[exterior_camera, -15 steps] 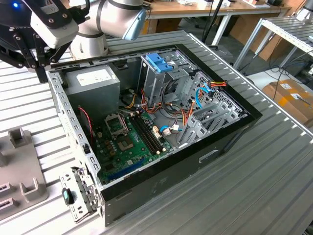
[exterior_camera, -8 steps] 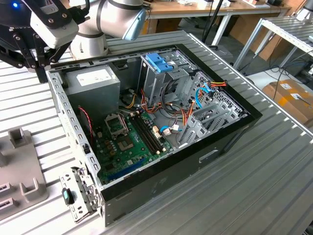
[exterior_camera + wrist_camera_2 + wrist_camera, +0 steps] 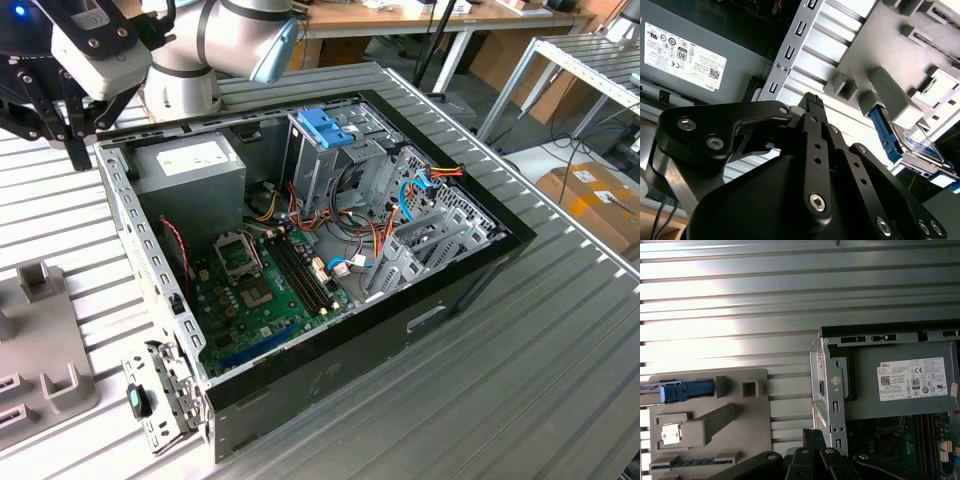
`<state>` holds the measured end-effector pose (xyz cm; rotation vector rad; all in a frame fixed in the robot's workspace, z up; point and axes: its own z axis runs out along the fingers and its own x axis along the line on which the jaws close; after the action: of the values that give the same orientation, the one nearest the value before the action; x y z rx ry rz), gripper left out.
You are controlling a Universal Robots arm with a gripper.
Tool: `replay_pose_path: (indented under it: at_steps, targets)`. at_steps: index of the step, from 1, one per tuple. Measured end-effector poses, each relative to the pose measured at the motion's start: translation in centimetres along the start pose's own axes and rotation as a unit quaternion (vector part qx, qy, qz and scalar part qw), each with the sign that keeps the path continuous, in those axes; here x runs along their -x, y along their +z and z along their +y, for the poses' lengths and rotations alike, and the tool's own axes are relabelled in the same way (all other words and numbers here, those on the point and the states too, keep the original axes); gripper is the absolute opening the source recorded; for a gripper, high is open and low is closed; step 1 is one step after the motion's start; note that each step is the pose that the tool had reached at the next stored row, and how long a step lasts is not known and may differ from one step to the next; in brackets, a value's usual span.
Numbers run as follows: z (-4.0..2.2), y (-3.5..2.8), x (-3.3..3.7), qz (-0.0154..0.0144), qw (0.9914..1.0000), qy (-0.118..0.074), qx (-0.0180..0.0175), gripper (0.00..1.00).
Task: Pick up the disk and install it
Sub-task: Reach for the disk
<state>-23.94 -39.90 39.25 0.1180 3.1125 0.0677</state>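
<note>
Nothing of the task is done yet, as far as the pictures show. The disk (image 3: pixel 922 142) sits in its slot on the grey fixture (image 3: pixel 880 45), standing on edge with one blue rail (image 3: pixel 885 132) toward the camera. In the first wrist view it shows edge-on as a blue strip (image 3: pixel 687 390) at the fixture's far corner.

In the exterior view, take the open case (image 3: pixel 400 320) as the dial. The gripper (image 3: pixel 72 150) hangs at about ten o'clock, just outside the case corner by the power supply (image 3: pixel 190 165). The fixture (image 3: pixel 40 330) lies on the slatted table (image 3: pixel 560 400) at about eight o'clock, so the tool is above and between the two. It touches neither.

The gripper carries no disk. Whether it is released or clenched I cannot tell, because both wrist views catch its black body from behind and the exterior view shows it small and dark.

Inside the case, the drive cage (image 3: pixel 330 170) stands at about twelve o'clock, topped by its blue latch (image 3: pixel 325 125) (not to be mistaken for the disk's rails). I judge that cage to be where the disk goes.

Both halves of the job remain, the pick from the fixture and the install in the case. The arm is near the fixture but not yet down at the disk.
</note>
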Motion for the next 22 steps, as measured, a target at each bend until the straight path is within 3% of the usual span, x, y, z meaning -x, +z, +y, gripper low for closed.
replay_pose_path:
  at_steps: [18,22]
  targets:
    - [-0.15,-0.05,-2.07,0.0,1.0,0.0,0.0,0.11]
    - [-0.16,-0.06,-2.22,0.0,1.0,0.0,0.0,0.11]
